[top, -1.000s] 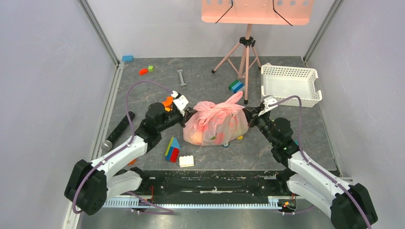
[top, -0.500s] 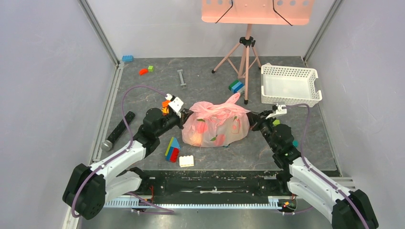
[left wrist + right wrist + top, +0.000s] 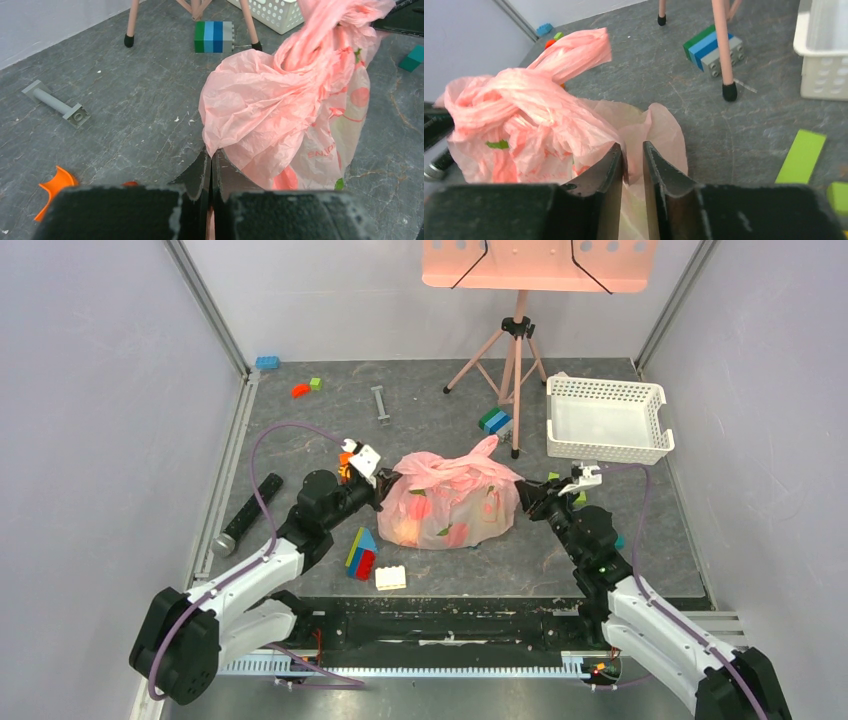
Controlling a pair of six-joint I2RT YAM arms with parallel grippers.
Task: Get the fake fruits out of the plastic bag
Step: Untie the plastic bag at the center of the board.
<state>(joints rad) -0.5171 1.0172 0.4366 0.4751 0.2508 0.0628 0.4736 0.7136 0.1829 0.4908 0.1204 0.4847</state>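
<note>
The pink plastic bag [image 3: 450, 502] sits knotted on the grey table between my two arms. It also shows in the left wrist view [image 3: 280, 100] and the right wrist view [image 3: 524, 115]. The fake fruits are inside it, only dim yellowish shapes [image 3: 405, 528] through the film. My left gripper [image 3: 383, 483] is shut on a pinch of the bag's left edge [image 3: 211, 157]. My right gripper [image 3: 527, 498] is at the bag's right side, jaws a little apart with a loose fold of film between them [image 3: 633, 150].
A white lattice basket [image 3: 605, 418] stands at the back right, a pink tripod [image 3: 512, 360] behind the bag with a blue-green block [image 3: 493, 421] at its foot. A coloured block stack [image 3: 361, 552], a white block [image 3: 390, 577] and a black cylinder [image 3: 243, 515] lie at the front left.
The bag still rests on the table. The right gripper has drawn back to the right and its jaws have parted. The left keeps its pinch.
</note>
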